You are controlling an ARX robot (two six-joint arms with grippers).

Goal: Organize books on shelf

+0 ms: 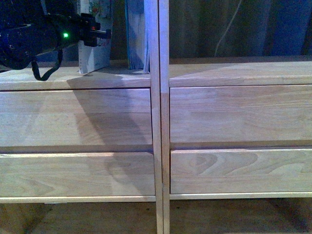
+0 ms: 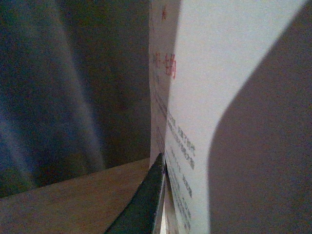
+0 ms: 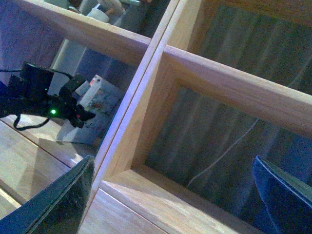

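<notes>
The light wood shelf (image 1: 161, 122) fills the front view. My left gripper (image 1: 101, 33) is shut on the thin pale paperback (image 1: 93, 56), which stands upright on the left column's board. The left wrist view shows its pale cover with red characters (image 2: 219, 73) against one dark finger (image 2: 144, 204); the other finger is hidden behind it. The thicker teal-covered book (image 1: 138, 34) stands against the central divider, apart from the paperback. My right gripper (image 3: 170, 200) is open and empty in front of the shelf's right column (image 3: 219, 87). It is out of the front view.
Plank front panels (image 1: 78, 117) lie below the board that bears the books. The right column's board (image 1: 239, 73) carries nothing visible. A dark curtain and a pale cable (image 1: 226, 29) hang behind the open back. The left arm (image 3: 44, 102) shows in the right wrist view.
</notes>
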